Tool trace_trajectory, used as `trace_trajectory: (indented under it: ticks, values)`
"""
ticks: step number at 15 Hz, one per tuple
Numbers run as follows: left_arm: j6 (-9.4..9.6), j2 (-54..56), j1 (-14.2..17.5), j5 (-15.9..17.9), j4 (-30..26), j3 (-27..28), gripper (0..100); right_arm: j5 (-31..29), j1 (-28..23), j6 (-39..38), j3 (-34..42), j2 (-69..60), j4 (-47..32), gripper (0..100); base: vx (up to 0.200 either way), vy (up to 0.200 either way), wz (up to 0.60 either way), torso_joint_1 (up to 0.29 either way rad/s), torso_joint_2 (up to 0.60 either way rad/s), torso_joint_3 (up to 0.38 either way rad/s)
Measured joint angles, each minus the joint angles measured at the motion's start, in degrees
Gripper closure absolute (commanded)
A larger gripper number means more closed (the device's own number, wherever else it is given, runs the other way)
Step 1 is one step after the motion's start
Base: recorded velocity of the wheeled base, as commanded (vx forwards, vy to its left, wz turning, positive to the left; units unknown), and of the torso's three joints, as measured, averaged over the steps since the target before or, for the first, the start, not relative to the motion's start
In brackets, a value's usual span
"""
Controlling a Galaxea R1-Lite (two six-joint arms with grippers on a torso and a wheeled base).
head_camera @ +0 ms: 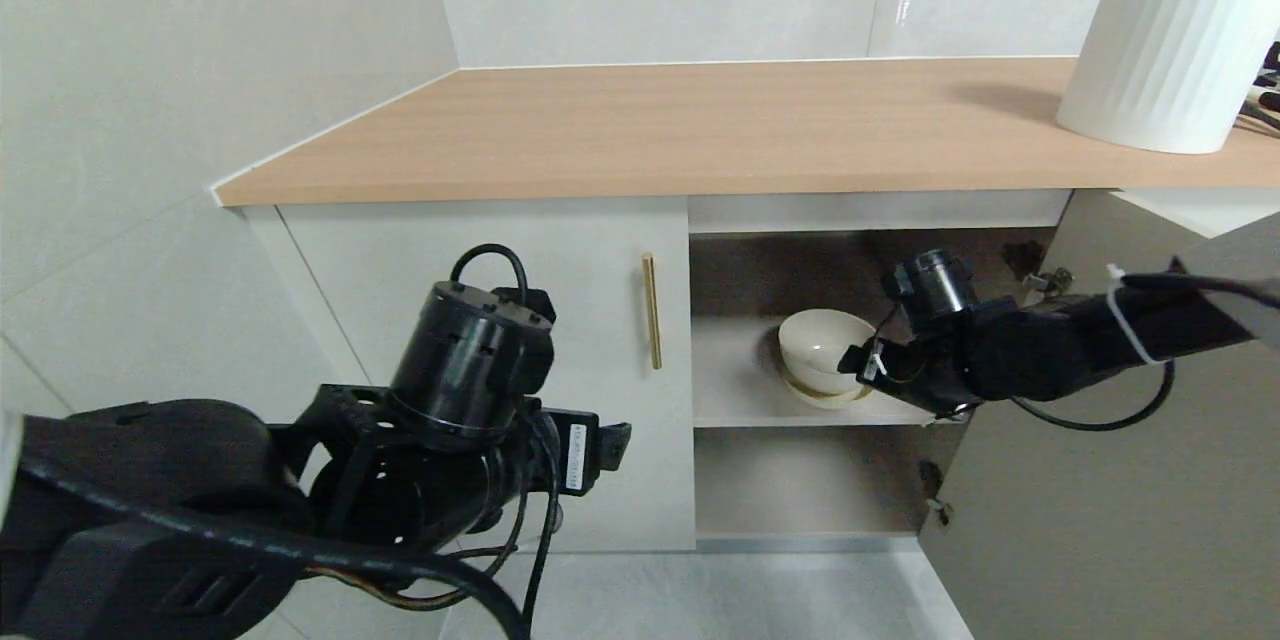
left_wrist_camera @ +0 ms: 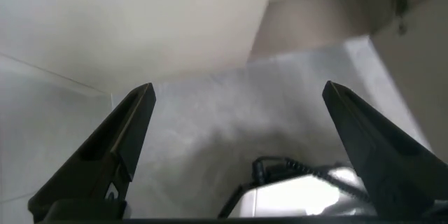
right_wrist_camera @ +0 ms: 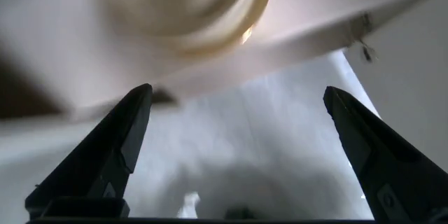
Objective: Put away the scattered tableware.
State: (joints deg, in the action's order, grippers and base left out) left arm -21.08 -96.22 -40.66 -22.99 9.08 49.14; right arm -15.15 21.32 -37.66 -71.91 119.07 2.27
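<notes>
Tableware sits right of centre in the head view: a cream bowl (head_camera: 822, 342) stands upright on a shallow dish (head_camera: 826, 399) with a tan rim. Both are on the middle shelf (head_camera: 738, 398) of a cabinet under a wooden countertop (head_camera: 700, 130).

The cabinet's right door (head_camera: 1090, 520) hangs open at the lower right of the frame. Its left door (head_camera: 480, 250) is closed, with a slim gold handle (head_camera: 651, 310) running upright along its inner edge.

The right arm comes in from the right edge of the head view, through the cabinet opening. The right gripper (right_wrist_camera: 236, 92) is just beside the bowl's right side, though whether it touches the bowl cannot be told. Its wrist view shows its fingers (right_wrist_camera: 105, 157) spread wide apart with nothing between them. The bowl and dish are close ahead on the shelf's front lip, and pale floor tiles (head_camera: 720, 600) lie beyond.

The left arm fills the lower left of the head view, in front of the closed door and well apart from the bowl. The left gripper (left_wrist_camera: 238, 87) has its fingers parted and holds nothing, with pale tile and wall behind them.

At the upper right of the head view, a white ribbed container (head_camera: 1170, 30) stands on the countertop.
</notes>
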Motion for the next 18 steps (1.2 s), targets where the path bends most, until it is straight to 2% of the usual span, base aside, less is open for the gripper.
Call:
trace_trajectory:
  ticks: [3, 6, 8, 11, 18]
  values:
    - [0.01, 7.7, 3.3, -0.1, -0.6, -3.0, 0, 4.4, 1.0, 2.7, 6.8, -13.8, -4.9, 0, 0.000, 0.000, 0.00, 0.000, 0.00, 0.000]
    - [2.23, 14.7, 6.5, 0.0, -0.9, -7.4, 0, 7.9, 3.2, 4.7, 12.6, -28.1, -16.6, 0, 0.000, 0.000, 0.00, 0.000, 0.00, 0.000]
    - [2.79, 17.9, 8.3, 0.2, -0.9, -9.5, 0, 8.8, 4.9, 5.1, 14.5, -34.8, -22.6, 0, 0.000, 0.000, 0.00, 0.000, 0.00, 0.000]
    - [2.80, 19.7, 8.7, 1.1, -0.8, -10.2, 0, 7.0, 5.5, 5.3, 15.2, -38.9, -23.0, 0, 0.000, 0.000, 0.00, 0.000, 0.00, 0.000]
    - [2.52, 19.0, 8.1, 1.4, -0.7, -10.5, 0, 5.0, 5.9, 5.5, 15.3, -40.8, -23.0, 0, -0.200, 0.000, 0.00, 0.000, 0.00, 0.002]
